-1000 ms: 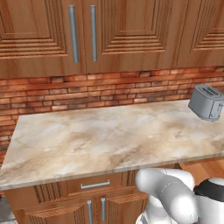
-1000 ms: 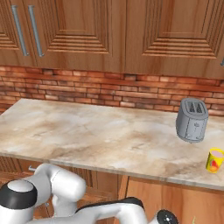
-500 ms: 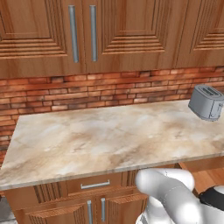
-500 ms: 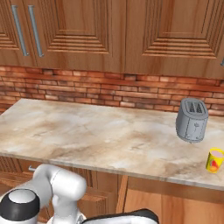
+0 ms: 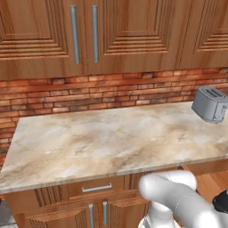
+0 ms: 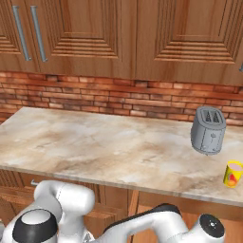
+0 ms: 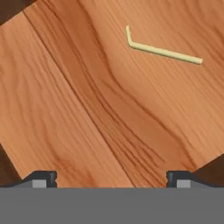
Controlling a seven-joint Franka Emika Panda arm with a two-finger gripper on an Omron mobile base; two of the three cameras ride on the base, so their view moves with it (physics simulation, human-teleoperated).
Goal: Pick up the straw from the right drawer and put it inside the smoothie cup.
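In the hand view the gripper point(image 7: 112, 179) is seen nearest, w/ its two tips spread wide apart and nothing held between them. Past the tips, the wooden floor of the right drawer point(image 7: 65, 113) is seen from above. Farther on, the straw point(image 7: 162, 49) is found lying flat on that floor, thin, pale and bent near one end, well off to one side of the tips. It could be missed, b/c it isn't lined up between the tips yet. It could also be pushed away or slip out, since it's so thin. In the right base view, the smoothie cup point(image 6: 233, 173) is seen on the counter point(image 6: 109, 152) by the toaster point(image 6: 208, 129).
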